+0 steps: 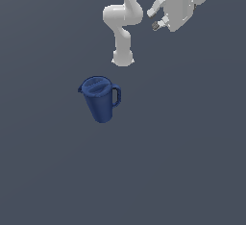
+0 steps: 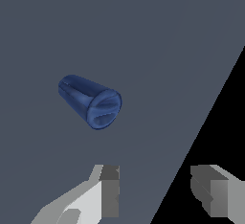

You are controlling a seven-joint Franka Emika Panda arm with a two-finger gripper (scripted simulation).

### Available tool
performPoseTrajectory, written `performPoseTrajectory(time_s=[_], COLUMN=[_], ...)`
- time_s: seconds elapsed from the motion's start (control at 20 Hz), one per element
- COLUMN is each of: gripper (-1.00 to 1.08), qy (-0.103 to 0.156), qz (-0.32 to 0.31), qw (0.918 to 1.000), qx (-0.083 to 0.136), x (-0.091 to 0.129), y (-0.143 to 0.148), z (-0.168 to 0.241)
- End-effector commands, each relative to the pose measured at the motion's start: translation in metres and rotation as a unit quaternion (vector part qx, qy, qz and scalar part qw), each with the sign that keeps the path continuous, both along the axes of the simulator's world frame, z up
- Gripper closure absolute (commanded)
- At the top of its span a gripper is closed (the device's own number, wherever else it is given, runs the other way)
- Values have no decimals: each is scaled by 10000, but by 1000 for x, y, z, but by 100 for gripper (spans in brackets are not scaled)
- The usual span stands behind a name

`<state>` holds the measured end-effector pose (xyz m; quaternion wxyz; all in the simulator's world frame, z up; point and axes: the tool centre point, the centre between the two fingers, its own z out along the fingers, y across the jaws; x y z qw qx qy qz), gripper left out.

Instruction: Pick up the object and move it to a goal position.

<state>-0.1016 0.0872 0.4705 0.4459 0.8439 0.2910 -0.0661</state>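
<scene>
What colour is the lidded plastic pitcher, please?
Dark blue all over; the lidded plastic pitcher shows best in the exterior view.

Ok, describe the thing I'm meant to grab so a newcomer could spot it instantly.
Start at the white robot arm's base on the flat grey floor. Just in front of it, toward the exterior view's left, stands the dark blue plastic pitcher. It is the only coloured thing there: lidded, loop-handled, tapering downward.

pitcher (image 1: 100,99): glossy smooth blue plastic | floor (image 1: 192,161): matt grey
</scene>
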Motion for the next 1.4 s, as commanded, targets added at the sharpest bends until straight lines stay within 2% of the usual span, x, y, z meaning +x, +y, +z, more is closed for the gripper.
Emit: performPoseTrajectory(time_s=[0.0,0.35,0.65,0.95,1.35], gripper=[-20,-20,-20,-20,-20], qy=[212,920,1635,2433,3510], qz=[25,50,36,6,-29], qw=[9993,9892,9706,9426,8947], qx=[-320,-1144,-1768,-2288,-2761], x=[3,12,20,26,26], y=[2,1,-6,-20,-46], z=[-10,-49,-91,-142,-213])
